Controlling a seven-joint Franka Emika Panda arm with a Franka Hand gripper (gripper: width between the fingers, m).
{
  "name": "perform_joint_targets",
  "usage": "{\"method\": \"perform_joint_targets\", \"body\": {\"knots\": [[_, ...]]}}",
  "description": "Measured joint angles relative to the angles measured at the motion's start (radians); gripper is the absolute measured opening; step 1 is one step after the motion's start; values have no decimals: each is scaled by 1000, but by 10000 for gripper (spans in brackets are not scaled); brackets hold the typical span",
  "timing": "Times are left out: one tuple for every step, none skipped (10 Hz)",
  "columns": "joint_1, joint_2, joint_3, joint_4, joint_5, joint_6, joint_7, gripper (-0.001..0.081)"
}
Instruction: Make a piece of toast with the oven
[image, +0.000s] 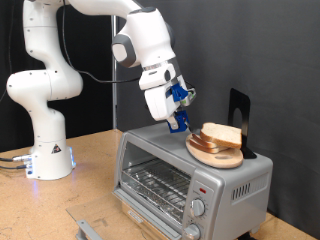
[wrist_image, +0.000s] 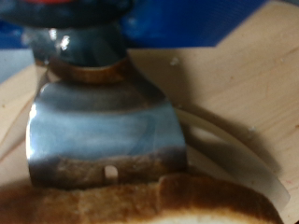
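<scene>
The silver toaster oven (image: 190, 185) stands on a wooden table at the exterior view's lower right. Its front shows the inner wire rack (image: 155, 185) and two round knobs (image: 198, 208). A stack of bread slices (image: 222, 135) lies on a round wooden board (image: 213, 155) on the oven's top. My gripper (image: 181, 122), with blue fingers, hangs tilted just to the exterior view's left of the stack, close to the top slice. In the wrist view a blurred shiny metal part (wrist_image: 103, 126) fills the middle, with a slice's tan crust (wrist_image: 140, 201) right under it.
A black upright object (image: 238, 118) stands on the oven top behind the board. The arm's white base (image: 48, 150) is at the exterior view's left on the table. A grey flat part (image: 88, 225) lies in front of the oven at the bottom edge.
</scene>
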Motion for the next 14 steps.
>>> {"method": "perform_joint_targets", "body": {"knots": [[0, 7, 3, 5, -1, 11, 3, 266], [1, 12, 4, 6, 9, 38, 2, 266], [3, 12, 4, 4, 43, 71, -18, 266], [6, 12, 4, 1, 92, 97, -59, 266], [7, 10, 4, -3, 150, 118, -114, 266], [8, 5, 1, -6, 207, 126, -173, 266], [8, -3, -3, -10, 238, 124, -211, 266], [6, -15, -10, -15, 249, 106, -233, 266], [5, -31, -20, -22, 256, 75, -256, 266], [5, -52, -35, -31, 264, 37, -282, 266], [5, -75, -52, -41, 272, -7, -311, 266], [6, -102, -65, -53, 278, -44, -332, 266], [6, -99, -64, -53, 278, -40, -330, 266], [6, -96, -65, -54, 289, -39, -335, 266]]}}
